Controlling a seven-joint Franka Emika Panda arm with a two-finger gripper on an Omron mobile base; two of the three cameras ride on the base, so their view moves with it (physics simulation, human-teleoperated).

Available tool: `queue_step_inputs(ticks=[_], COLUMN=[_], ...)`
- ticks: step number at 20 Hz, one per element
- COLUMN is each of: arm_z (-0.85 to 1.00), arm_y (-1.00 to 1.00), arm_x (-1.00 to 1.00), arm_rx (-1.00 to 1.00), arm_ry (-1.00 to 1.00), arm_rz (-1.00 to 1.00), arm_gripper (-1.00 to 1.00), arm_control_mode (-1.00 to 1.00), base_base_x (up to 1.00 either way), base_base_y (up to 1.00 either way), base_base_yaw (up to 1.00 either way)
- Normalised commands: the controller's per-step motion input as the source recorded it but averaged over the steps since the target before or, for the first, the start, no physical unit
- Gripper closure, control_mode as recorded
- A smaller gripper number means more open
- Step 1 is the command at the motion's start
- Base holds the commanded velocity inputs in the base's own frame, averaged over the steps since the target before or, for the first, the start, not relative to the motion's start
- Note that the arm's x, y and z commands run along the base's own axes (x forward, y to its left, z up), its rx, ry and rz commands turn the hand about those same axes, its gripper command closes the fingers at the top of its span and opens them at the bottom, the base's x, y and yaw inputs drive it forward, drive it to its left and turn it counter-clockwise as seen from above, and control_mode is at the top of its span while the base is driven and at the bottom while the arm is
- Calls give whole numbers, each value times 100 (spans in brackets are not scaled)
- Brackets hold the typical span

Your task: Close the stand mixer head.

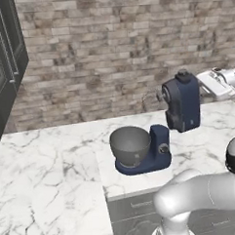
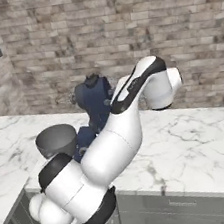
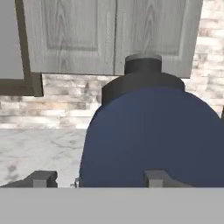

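Here the stand mixer head (image 1: 182,104) is standing tilted up, nearly upright, above the navy base (image 1: 150,154) and grey bowl (image 1: 129,145) near the front edge of the marble counter (image 1: 53,162). The gripper (image 3: 98,178) is hovering right behind the head with its fingers spread apart, holding nothing. A push landing off-centre is likely to be sliding off the rounded casing, or shoving the whole mixer toward the counter's edge.
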Motion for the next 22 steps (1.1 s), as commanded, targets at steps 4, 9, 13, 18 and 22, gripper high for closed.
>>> queue_step_inputs(ticks=[4, 9, 13, 18, 22], arm_z=[-64, -65, -76, -32, 0], arm_y=[100, 100, 100, 100, 96], arm_x=[69, 47, 30, -8, -58], arm_rx=[-21, -29, -39, -36, -20], arm_ry=[-27, -37, -48, -44, -46], arm_rz=[44, 31, 14, 3, -6], arm_gripper=[-100, -100, -100, -100, -100], arm_control_mode=[-100, -100, -100, -100, -100], base_base_x=[0, 0, 0, 0, 0], base_base_y=[0, 0, 0, 0, 0], base_base_yaw=[0, 0, 0, 0, 0])
